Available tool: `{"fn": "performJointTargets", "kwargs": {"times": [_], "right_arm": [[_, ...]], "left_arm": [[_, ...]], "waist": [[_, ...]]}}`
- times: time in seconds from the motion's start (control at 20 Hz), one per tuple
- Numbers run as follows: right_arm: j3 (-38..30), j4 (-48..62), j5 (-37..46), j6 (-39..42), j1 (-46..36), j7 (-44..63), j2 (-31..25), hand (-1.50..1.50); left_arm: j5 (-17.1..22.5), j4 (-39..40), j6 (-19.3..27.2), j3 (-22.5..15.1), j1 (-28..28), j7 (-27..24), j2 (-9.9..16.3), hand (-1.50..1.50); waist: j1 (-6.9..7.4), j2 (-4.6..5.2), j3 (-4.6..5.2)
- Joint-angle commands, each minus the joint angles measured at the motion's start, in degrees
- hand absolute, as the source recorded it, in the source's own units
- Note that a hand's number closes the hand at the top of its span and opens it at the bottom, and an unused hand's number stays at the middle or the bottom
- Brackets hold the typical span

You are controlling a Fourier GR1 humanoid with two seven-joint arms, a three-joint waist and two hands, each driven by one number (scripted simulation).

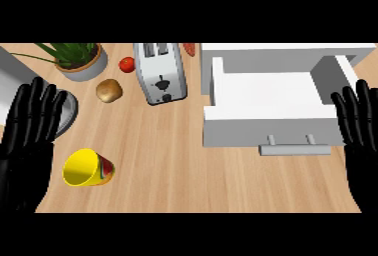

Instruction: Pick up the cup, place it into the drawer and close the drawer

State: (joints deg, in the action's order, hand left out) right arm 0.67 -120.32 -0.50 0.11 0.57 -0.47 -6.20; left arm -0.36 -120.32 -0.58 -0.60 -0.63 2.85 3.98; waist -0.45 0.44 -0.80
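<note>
Near the wooden counter's [170, 165] front left corner, the yellow cup [87, 168] with a red-and-green pattern stands upright, just beside the left hand [29, 130], whose fingers are straight and hold nothing. The right hand [360, 132] rests open and empty at the right edge. Farther back, the white drawer [266, 102] stands pulled open, with a silver toaster [159, 73] and a brown potato [109, 90] to its left.

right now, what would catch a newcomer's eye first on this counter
Probably the yellow cup, standing upright at the lower left of the wooden counter, the brightest thing there. Next, the white drawer pulled open at the upper right, its handle facing the viewer, and the silver toaster standing beside it. The black left hand and right hand rest open at the two edges, fingers up.
</note>
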Motion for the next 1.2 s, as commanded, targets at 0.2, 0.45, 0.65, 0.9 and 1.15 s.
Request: {"fn": "performJointTargets", "kwargs": {"times": [0.2, 0.45, 0.65, 0.9, 1.15], "right_arm": [[0.3, 1.5, 1.39, -0.74, -1.56, -1.32, 0.97, -1.5], [0.35, 3.28, -4.09, 5.66, -2.74, 6.3, -3.2, -1.5], [-1.08, 7.47, -5.06, 7.05, -4.83, 5.06, -3.29, -1.5], [-2.01, 6.86, -5.57, 7.78, -6.25, 5.26, -3.31, -1.5], [-0.78, 9.06, -3.14, 7.32, -8.08, 4.11, -2.16, -1.5]], "left_arm": [[22.47, -2.81, -20.09, 9.61, 6.24, -3.95, 11.45, -1.5], [33.69, 6.58, -20.58, 13.03, 9.6, 1.32, 9.86, -1.5], [37.59, 14.88, -24.85, 17.85, 5.62, 1.64, 13.95, -1.5], [30.76, 27.43, -30.41, 19.56, 3.9, -5.65, 13.97, -1.5], [24.64, 34.53, -29.66, 19.12, 1.58, -7.72, 13.66, -1.5]], "waist": [[1.67, -0.55, 0.91], [0.99, -0.37, 0.87], [0.49, -0.39, 0.82], [0.28, -0.4, 0.83], [0.27, -0.41, 0.83]]}}
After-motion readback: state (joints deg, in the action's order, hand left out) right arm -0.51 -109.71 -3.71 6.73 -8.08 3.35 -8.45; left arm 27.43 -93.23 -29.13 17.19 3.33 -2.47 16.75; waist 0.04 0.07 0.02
